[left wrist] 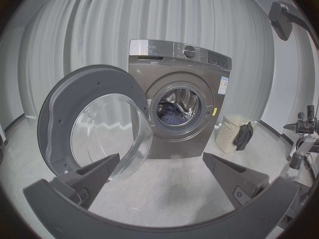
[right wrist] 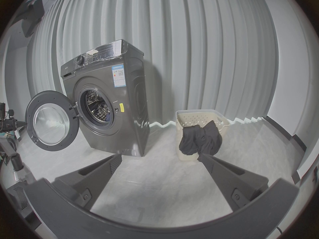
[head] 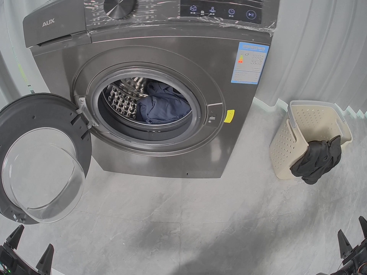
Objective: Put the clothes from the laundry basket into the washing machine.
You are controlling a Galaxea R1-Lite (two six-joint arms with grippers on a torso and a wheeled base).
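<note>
Your left end effector [head: 32, 245] and right end effector [head: 351, 233] sit low, both spread and empty. Risks: the open door [head: 23, 107] juts out on your left and could get clipped. The black garment [head: 316, 160] draped over the basket [head: 284, 146] rim may snag and tip it. Smooth grey floor [head: 183, 211]. Blue cloth [head: 162, 105] in washer [head: 160, 39]. Pleated curtain [head: 325, 39] behind.
</note>
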